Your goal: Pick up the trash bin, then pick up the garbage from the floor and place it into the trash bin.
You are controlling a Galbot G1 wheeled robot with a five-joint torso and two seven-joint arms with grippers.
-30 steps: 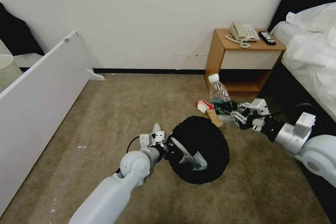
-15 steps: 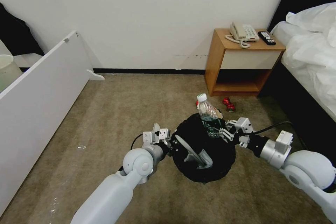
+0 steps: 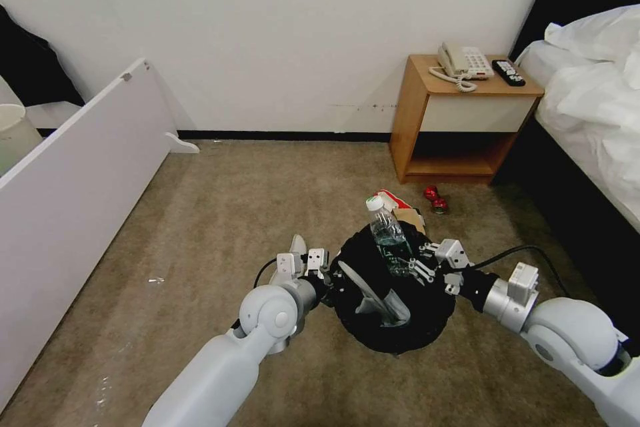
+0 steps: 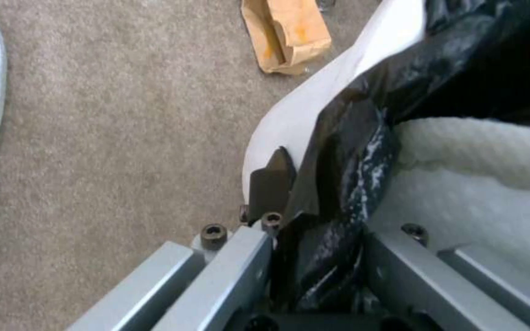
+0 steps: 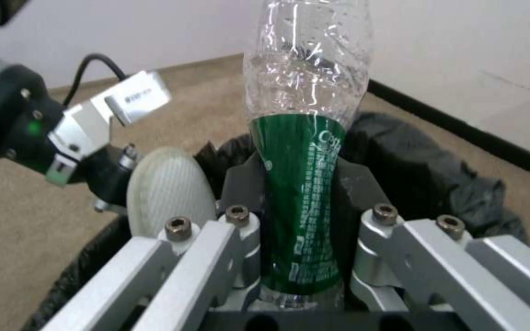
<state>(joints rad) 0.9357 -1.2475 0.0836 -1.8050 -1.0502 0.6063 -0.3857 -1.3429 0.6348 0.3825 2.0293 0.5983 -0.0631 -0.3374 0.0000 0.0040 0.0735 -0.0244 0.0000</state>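
Holding the plastic bottle (image 3: 389, 235) upright over the trash bin (image 3: 393, 330), right tool (image 3: 415, 269) clamped on its green label; left tool (image 3: 325, 275) pinches the rim. Release only once centred over the slipper (image 3: 372, 293) inside.

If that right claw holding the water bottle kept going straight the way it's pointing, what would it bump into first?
Probably the left gripper clamped on the trash bin's far rim. The right gripper points across the bin's open mouth, above a white slipper inside; depth is unclear.

Phone (image 3: 463, 63) and remote (image 3: 509, 72) atop wooden nightstand (image 3: 467, 121) beside bed (image 3: 593, 107).
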